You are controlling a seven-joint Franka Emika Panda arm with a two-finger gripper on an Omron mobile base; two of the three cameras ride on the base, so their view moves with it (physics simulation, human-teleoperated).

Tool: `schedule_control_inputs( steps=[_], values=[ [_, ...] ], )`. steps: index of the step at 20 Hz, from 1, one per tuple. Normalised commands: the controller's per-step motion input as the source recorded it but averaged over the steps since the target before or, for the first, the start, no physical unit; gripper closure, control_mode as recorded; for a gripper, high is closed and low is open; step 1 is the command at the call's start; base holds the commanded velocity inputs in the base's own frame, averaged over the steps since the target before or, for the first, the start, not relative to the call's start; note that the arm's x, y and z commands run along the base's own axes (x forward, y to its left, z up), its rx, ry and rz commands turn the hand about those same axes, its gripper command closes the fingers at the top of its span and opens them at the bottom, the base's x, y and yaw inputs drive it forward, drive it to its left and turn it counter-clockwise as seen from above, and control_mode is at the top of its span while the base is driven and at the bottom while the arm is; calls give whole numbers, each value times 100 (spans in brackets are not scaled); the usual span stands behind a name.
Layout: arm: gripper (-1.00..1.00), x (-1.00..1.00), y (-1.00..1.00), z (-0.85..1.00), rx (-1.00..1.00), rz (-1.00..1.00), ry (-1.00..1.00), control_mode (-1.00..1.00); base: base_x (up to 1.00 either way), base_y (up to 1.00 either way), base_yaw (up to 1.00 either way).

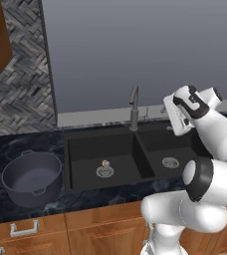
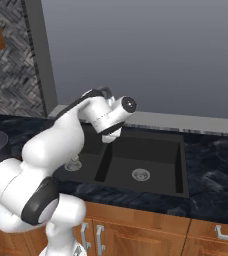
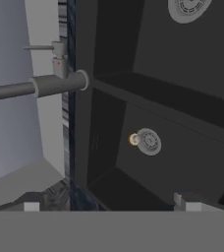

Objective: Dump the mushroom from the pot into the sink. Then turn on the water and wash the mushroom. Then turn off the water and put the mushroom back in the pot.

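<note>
Below, the mushroom (touching the drain) lies well apart from the wide-open, empty hand.

The mushroom, tiny with a brown cap and pale stem, lies on the floor of the sink's wider basin, just beside that basin's round silver drain, on the faucet side of it. The sink is matte black, rectangular, with two basins, each with a silver drain. The slim grey faucet rises behind the divider; no stream shows. The pot, round, deep, dark grey-blue with two loop handles, stands upright on the bench left of the sink.
</note>
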Motion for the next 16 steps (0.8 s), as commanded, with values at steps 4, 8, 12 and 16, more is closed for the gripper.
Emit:
schedule_control_inputs(
  steps=[4,8,12,16],
  values=[
    [-100,36,0,-15,-7,0,0,-100,0,0,0],
    [-100,35,0,-13,-5,0,0,-100,0,0,0],
    [-100,32,0,-15,-1,0,1,-100,0,0,0],
    [-100,24,0,-16,0,0,2,-100,0,0,0]
  ],
)
